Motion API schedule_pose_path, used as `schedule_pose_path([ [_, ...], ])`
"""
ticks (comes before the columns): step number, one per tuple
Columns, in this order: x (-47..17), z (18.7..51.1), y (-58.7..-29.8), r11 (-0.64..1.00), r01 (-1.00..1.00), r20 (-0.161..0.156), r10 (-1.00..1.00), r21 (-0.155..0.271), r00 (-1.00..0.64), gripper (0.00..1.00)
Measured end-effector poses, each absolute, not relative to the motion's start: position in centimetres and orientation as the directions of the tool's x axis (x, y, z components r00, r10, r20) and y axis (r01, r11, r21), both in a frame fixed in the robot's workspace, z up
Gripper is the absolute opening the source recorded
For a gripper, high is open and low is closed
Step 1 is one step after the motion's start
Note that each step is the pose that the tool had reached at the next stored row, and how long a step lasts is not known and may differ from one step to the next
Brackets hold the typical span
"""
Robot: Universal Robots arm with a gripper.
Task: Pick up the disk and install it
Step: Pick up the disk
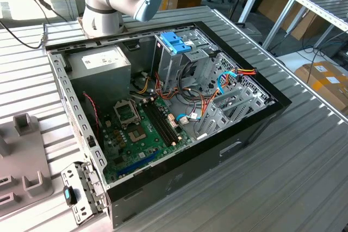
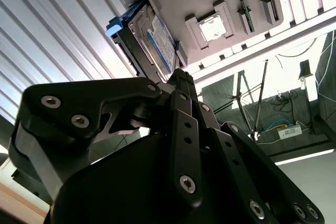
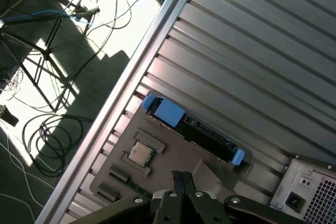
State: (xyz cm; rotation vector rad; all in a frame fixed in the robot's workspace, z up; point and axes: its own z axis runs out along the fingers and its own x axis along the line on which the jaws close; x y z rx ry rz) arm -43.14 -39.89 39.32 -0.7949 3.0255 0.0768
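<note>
The disk [image 3: 202, 131] stands on edge in a slot of a grey fixture plate [image 3: 173, 150] on the ribbed metal table. It has blue plastic rails at both ends, and its white-and-blue label [image 2: 160, 43] shows in the second wrist view. My gripper [image 3: 183, 174] hovers above the plate, a short way from the disk and not touching it. Its black fingers [image 2: 184, 90] are shut together with nothing between them, and they point towards the disk.
A square processor chip [image 3: 140, 153] lies in a pocket of the plate beside the disk. The open computer case [image 1: 239, 145] holds a motherboard [image 1: 136, 129], a grey power supply [image 1: 103, 63] and a drive cage with a blue handle [image 1: 175, 42]. Cables and stands [image 3: 47, 40] are on the floor past the table edge.
</note>
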Motion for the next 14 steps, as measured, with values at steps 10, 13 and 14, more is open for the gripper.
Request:
schedule_pose_path([
  [10, -43.14, 39.32, -39.89, 0.854, -0.519, -0.025, -0.518, 0.044, -0.855, 0.11],
  [13, -43.14, 39.32, -39.89, 0.849, -0.527, -0.024, -0.526, 0.044, -0.850, 0.11],
  [14, -43.14, 39.32, -39.89, 0.844, -0.535, -0.024, -0.534, 0.044, -0.845, 0.11],
])
